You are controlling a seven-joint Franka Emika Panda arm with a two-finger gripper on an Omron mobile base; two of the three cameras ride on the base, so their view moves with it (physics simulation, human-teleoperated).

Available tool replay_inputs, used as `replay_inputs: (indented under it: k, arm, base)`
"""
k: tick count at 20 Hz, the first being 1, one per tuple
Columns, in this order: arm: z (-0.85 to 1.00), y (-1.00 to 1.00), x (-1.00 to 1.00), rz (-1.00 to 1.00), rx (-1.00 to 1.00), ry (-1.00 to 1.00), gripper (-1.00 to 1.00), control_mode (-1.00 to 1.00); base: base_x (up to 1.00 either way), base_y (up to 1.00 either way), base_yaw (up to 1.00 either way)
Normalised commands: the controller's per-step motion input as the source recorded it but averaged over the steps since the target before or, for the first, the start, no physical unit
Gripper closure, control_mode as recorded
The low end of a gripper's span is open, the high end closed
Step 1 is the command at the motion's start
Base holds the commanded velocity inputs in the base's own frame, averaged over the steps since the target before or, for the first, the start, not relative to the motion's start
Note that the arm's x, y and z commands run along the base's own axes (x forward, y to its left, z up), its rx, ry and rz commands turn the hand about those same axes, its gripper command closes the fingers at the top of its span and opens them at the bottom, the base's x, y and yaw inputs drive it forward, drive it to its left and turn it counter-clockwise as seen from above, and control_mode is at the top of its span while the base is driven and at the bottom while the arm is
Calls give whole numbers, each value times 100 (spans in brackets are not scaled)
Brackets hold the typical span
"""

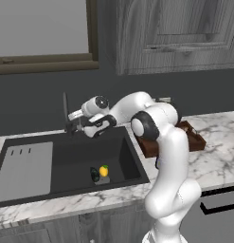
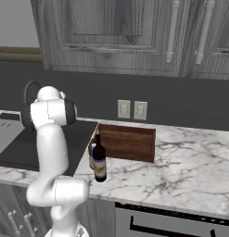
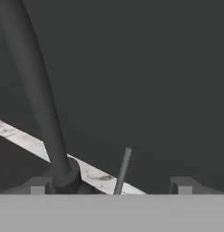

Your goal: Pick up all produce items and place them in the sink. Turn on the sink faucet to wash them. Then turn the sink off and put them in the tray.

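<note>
Lever [image 3: 123,171] stands upright between the fingertips of the gripper [image 3: 111,186], just beside the faucet [image 3: 36,99]. The jaws are wide apart, holding nothing.

Left base view: from behind and left of the arm, looking forward and down on the sink [image 1: 66,161] at mid-frame. Right base view: from behind and right, looking over marble counter [image 2: 181,166], sink at far left edge. Both share the tray [image 2: 127,142]. Hand view: very close, aimed at the faucet [image 3: 36,99] base, rolled sideways.
</note>
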Motion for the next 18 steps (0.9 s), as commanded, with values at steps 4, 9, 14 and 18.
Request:
replay_inputs:
  k: [4, 9, 14, 18]
  arm:
    - [42, -1, -54, -7, 0, 0, -100, -100]
    - [43, -3, -56, -8, 0, 0, -100, -100]
    - [37, -6, -66, -9, 0, 0, -100, -100]
    - [37, -12, -69, -10, 0, 0, -100, -100]
  base:
    - [0, 0, 0]
    - [0, 0, 0]
    - [0, 0, 0]
    - [0, 0, 0]
